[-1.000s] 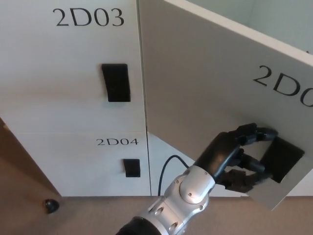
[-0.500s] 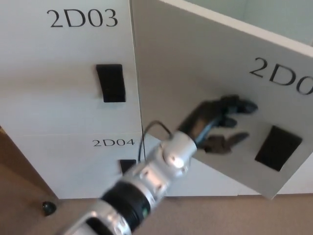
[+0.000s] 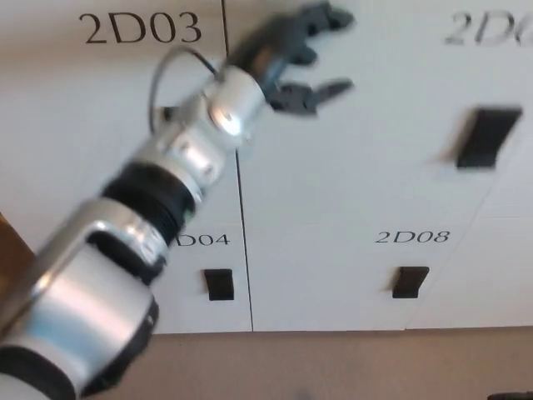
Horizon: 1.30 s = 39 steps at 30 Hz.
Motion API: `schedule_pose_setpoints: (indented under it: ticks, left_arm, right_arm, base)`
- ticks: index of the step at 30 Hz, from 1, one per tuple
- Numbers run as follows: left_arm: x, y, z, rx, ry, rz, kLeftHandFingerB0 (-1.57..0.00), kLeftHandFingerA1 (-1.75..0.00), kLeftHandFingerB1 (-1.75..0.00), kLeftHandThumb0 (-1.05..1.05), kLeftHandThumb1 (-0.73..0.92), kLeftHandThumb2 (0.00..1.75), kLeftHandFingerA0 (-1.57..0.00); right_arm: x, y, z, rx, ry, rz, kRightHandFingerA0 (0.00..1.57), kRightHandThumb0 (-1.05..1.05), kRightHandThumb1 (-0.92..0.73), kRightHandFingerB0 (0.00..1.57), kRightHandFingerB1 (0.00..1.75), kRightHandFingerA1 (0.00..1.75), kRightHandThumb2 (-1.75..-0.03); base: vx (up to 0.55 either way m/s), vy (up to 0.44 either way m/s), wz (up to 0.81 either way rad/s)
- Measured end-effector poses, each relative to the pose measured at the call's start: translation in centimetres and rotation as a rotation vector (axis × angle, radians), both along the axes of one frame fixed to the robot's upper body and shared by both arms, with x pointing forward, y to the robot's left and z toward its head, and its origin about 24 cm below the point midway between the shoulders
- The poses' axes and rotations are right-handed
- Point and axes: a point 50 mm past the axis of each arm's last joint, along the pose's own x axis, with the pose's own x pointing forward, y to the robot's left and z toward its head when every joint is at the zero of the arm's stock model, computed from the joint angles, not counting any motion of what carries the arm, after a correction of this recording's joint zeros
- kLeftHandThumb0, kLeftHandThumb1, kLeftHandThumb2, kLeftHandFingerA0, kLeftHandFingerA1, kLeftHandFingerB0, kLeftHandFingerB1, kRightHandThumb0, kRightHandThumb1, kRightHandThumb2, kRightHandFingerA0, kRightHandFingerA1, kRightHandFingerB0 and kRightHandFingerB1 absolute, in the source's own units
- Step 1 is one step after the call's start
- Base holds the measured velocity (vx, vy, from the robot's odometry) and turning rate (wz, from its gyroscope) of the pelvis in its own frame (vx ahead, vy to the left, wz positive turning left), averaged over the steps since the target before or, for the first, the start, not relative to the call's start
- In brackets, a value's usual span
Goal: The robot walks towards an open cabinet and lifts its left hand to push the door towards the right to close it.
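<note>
The white cabinet door (image 3: 375, 158) at the upper right now lies about flush with the neighbouring fronts. Its label is blurred and its black handle (image 3: 487, 137) sits at the right. My left hand (image 3: 287, 50) is raised in front of the door's upper left corner, near the seam, open with its fingers spread and holding nothing. Whether it touches the door I cannot tell. My silver forearm (image 3: 166, 183) runs up from the lower left. Only a black fingertip of my right hand shows, at the bottom right corner.
Door 2D03 (image 3: 100, 117) is at the upper left, partly behind my arm. Below are drawers 2D04 (image 3: 218, 283) and 2D08 (image 3: 410, 281), each with a small black handle. Brown floor (image 3: 333, 367) runs along the bottom.
The door has swung to the right from standing open to lying about flush. My left arm has risen and the hand has moved up and to the left across the door.
</note>
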Motion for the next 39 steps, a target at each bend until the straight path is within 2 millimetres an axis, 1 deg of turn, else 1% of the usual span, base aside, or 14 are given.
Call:
schedule_pose_setpoints:
  ticks: [6, 7, 12, 13, 15, 16, 18, 19, 23, 24, 27, 32, 37, 39]
  left_arm:
    - [0.9, 1.4, 1.7, 0.041, 0.014, 0.024, 0.0, -0.48, -0.48, -0.32, 0.52, 1.03, 0.0]
    - [1.1, 1.8, 2.2, 0.047, 0.012, 0.032, -0.09, -0.4, -0.36, -0.57, 0.55, 0.77, -0.16]
    - [1.8, 3.8, 4.9, 0.071, -0.005, 0.068, -0.11, -0.42, -0.38, -0.58, 0.56, 0.8, -0.18]
    - [2.0, 4.6, 5.9, 0.074, -0.011, 0.077, -0.21, -0.34, -0.29, -0.52, 0.69, 0.61, -0.3]
    - [2.1, 5.6, 7.2, 0.075, -0.023, 0.085, -0.21, -0.34, -0.29, -0.52, 0.69, 0.61, -0.3]
    - [2.1, 6.2, 7.9, 0.073, -0.034, 0.088, -0.19, -0.52, -0.43, -0.56, 0.51, 0.9, -0.34]
    - [2.0, 7.4, 9.3, 0.07, -0.059, 0.088, -0.19, -0.52, -0.43, -0.56, 0.51, 0.9, -0.34]
    - [1.9, 7.8, 10.0, 0.069, -0.072, 0.081, -0.48, -0.39, -0.36, -0.55, 0.67, 0.61, -0.57]
    - [1.3, 7.8, 11.2, 0.061, -0.125, 0.03, -0.48, -0.42, -0.38, -0.57, 0.61, 0.64, -0.59]
    - [1.1, 7.7, 11.2, 0.059, -0.131, 0.02, -0.55, -0.42, -0.38, -0.5, 0.64, 0.6, -0.65]
    - [0.7, 7.6, 10.8, 0.054, -0.144, -0.012, -0.55, -0.42, -0.38, -0.5, 0.64, 0.6, -0.65]
    - [-0.1, 7.4, 8.7, 0.048, -0.128, -0.061, -0.51, -0.45, -0.39, -0.58, 0.73, 0.62, -0.62]
    - [-1.4, 7.9, 4.9, 0.041, -0.067, -0.101, -0.51, -0.43, -0.38, -0.54, 0.72, 0.62, -0.64]
    - [-2.4, 8.7, 2.3, 0.042, -0.02, -0.113, -0.53, -0.42, -0.37, -0.55, 0.68, 0.61, -0.66]
  right_arm:
    - [0.8, 0.2, 0.4, -0.004, -0.029, 0.017, 0.73, -0.43, -0.64, 0.6, 0.43, 0.49, -0.6]
    - [0.9, 0.3, 0.5, -0.004, -0.033, 0.02, 0.73, -0.44, -0.64, 0.61, 0.43, 0.49, -0.6]
    - [1.4, 0.4, 0.7, -0.009, -0.047, 0.033, 0.74, -0.42, -0.64, 0.62, 0.44, 0.49, -0.6]
    - [1.6, 0.5, 0.8, -0.01, -0.051, 0.039, 0.73, -0.4, -0.64, 0.62, 0.44, 0.49, -0.59]
    - [1.7, 0.5, 0.9, -0.013, -0.057, 0.045, 0.73, -0.4, -0.64, 0.62, 0.44, 0.49, -0.59]
    - [1.8, 0.5, 0.9, -0.014, -0.06, 0.049, 0.75, -0.4, -0.65, 0.61, 0.43, 0.48, -0.6]
    - [1.9, 0.5, 1.1, -0.019, -0.061, 0.051, 0.75, -0.4, -0.65, 0.61, 0.43, 0.48, -0.6]
    - [2.0, 0.4, 1.1, -0.023, -0.062, 0.053, 0.74, -0.39, -0.65, 0.61, 0.43, 0.48, -0.59]
    - [2.2, 0.4, 1.2, -0.027, -0.064, 0.058, 0.74, -0.42, -0.64, 0.61, 0.43, 0.48, -0.59]
    - [2.2, 0.4, 1.2, -0.027, -0.065, 0.059, 0.81, -0.41, -0.64, 0.61, 0.44, 0.59, -0.6]
    - [2.5, 0.5, 1.3, -0.027, -0.071, 0.063, 0.81, -0.41, -0.64, 0.61, 0.44, 0.59, -0.6]
    - [3.1, 0.6, 1.6, -0.029, -0.085, 0.072, 0.73, -0.42, -0.64, 0.61, 0.43, 0.48, -0.59]
    - [3.6, 0.8, 1.8, -0.032, -0.097, 0.083, 0.72, -0.43, -0.66, 0.6, 0.43, 0.49, -0.6]
    - [4.0, 0.9, 2.0, -0.033, -0.105, 0.088, 0.71, -0.42, -0.66, 0.6, 0.44, 0.48, -0.6]
  base:
    - [0.0, 0.0, 0.0]
    - [0.0, 0.0, 0.0]
    - [0.0, 0.0, 0.0]
    - [0.0, 0.0, 0.0]
    - [0.0, 0.0, 0.0]
    - [0.0, 0.0, 0.0]
    - [0.0, 0.0, 0.0]
    - [0.0, 0.0, 0.0]
    - [-0.01, -0.001, 0.05]
    - [0.0, 0.0, 0.0]
    - [0.0, 0.0, 0.0]
    - [0.0, 0.0, 0.0]
    - [0.0, 0.0, 0.0]
    - [0.0, 0.0, 0.0]
